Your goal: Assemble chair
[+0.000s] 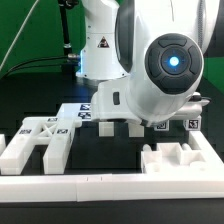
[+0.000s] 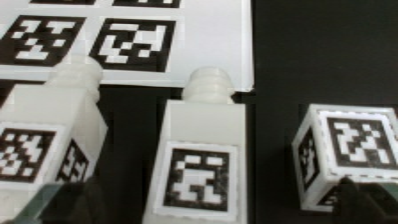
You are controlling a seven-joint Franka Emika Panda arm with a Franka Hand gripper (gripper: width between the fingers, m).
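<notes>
The chair is in loose white parts with black-and-white tags. In the wrist view three of them lie side by side on the black table: a left block (image 2: 54,130), a middle long block (image 2: 205,150) with a rounded peg end, and a right block (image 2: 347,145). My gripper (image 2: 205,212) is open, and its dark fingertips (image 2: 365,200) stand on either side of the middle block without touching it. In the exterior view the gripper (image 1: 120,124) hangs low over these parts, mostly hidden by the arm's white body. A large slotted chair part (image 1: 40,140) lies at that view's left and another (image 1: 175,160) at its right.
The marker board (image 2: 107,35) lies just beyond the blocks' peg ends and shows as the marker board (image 1: 75,110) behind the arm. A long white border rail (image 1: 100,185) runs along the front. A green backdrop stands behind.
</notes>
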